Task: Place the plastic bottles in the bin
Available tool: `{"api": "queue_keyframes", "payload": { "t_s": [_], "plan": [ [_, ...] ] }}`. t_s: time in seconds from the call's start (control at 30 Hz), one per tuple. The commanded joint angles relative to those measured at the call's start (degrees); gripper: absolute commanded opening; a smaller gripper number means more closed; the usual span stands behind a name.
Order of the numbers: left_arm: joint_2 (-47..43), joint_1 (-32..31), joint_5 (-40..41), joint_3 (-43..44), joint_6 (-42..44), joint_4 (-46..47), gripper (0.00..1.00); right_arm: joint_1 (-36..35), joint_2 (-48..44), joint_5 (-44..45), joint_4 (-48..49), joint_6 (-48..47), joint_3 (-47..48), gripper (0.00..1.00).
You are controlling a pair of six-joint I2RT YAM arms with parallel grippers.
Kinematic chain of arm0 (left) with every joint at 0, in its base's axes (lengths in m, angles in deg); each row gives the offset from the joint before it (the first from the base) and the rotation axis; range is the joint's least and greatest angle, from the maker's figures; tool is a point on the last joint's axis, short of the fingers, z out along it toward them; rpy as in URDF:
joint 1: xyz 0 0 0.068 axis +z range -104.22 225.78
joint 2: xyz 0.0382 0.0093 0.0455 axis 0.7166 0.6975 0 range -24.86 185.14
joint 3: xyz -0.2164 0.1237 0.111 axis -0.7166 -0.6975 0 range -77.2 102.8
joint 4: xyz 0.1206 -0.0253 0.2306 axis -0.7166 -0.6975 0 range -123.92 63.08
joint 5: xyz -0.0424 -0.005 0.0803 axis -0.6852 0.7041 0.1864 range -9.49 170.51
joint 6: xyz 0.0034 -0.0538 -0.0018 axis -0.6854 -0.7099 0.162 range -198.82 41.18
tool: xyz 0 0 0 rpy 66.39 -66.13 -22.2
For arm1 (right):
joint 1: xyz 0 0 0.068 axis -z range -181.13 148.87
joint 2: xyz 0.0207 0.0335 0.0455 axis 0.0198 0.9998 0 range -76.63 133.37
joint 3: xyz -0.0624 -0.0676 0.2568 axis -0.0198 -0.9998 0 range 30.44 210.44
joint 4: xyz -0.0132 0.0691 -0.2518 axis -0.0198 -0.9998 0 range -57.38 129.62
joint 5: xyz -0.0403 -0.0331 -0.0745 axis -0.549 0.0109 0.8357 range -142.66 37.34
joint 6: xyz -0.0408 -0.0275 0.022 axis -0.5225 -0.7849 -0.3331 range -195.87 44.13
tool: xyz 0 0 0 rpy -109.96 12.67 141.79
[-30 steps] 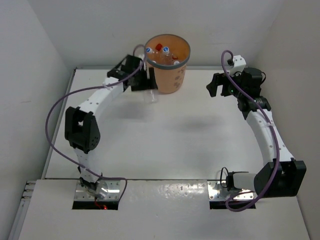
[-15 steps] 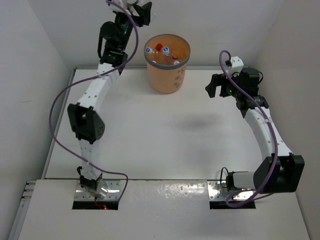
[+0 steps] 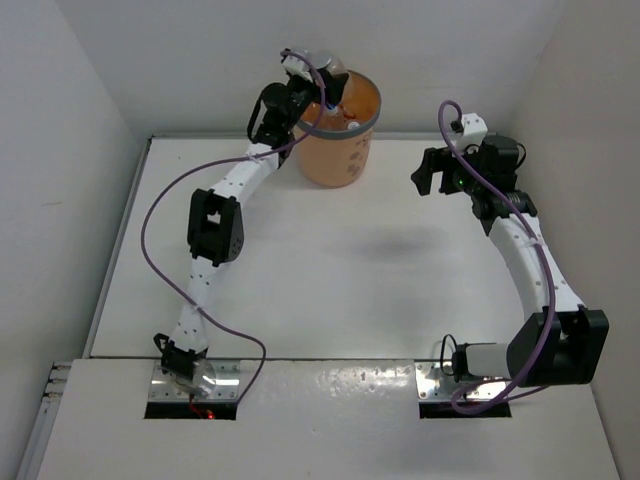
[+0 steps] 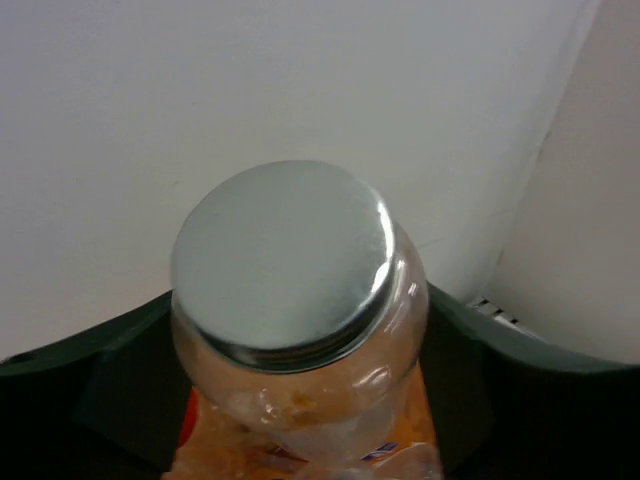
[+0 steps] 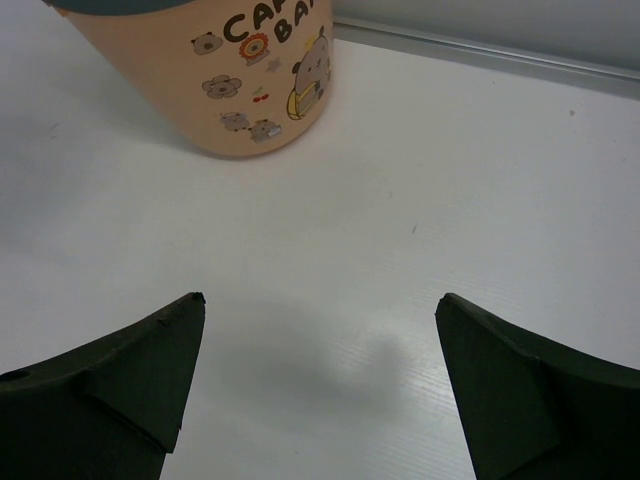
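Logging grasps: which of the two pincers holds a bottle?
The left pincer, at the bin's rim, clamps a clear grey-capped bottle; the right pincer hangs open and empty.

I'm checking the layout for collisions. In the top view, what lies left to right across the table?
In order: left arm's black elbow joint → bin → right gripper. The left gripper and its grey-capped bottle overlap the bin, so they are left out.
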Motion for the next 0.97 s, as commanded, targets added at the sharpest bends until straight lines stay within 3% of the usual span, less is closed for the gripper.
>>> {"api": "queue_keyframes", "payload": {
  "t_s": [0.0, 0.03, 0.23, 0.4, 0.5, 0.6, 0.63, 0.77, 0.93],
  "plan": [
    [-5.79, -0.43, -2.58, 1.02, -3.1, 4.19, 0.96, -0.03, -0.8, 0.41, 0.81, 0.5, 0.39, 0.96],
    [-6.31, 0.1, -2.58, 0.5, -3.11, 2.96, 1.0, -0.04, -1.06, 0.15, 0.72, 0.68, 0.48, 0.96],
    [-10.88, 0.1, -1.26, 0.49, -1.63, 0.05, 1.0, -0.04, -1.68, 0.14, 0.28, 0.94, 1.27, 0.96],
    [-18.59, 2.64, -3.62, 4.54, -1.62, -17.06, 1.0, -0.12, -3.17, 0.14, -0.68, 1.03, 2.5, 0.96],
    [-24.66, 6.95, -8.55, -1.51, -1.45, -30.59, 1.0, 0.05, -4.49, 1.19, -3.75, 0.07, 3.46, 0.97],
    [-34.06, 11.69, -13.2, -13.18, 3.64, -42.47, 1.0, 2.06, -4.67, 1.55, -8.05, 0.33, 5.22, 0.98],
    [-36.61, 12.83, -15.31, -20.61, 8.35, -44.58, 1.0, 3.2, -4.67, 1.55, -9.11, 0.85, 6.62, 0.98],
    [-48.83, 18.28, -7.45, -37.09, 10.6, -55.3, 1.0, 6.38, -4.23, -0.64, -13.77, 2.86, 7.77, 0.98],
    [-61.57, 23.12, -4.43, -49.5, 12.71, -56.82, 1.0, 9.98, -4.05, -3.28, -14.31, 5.25, 8.03, 0.99]
  ]
}}
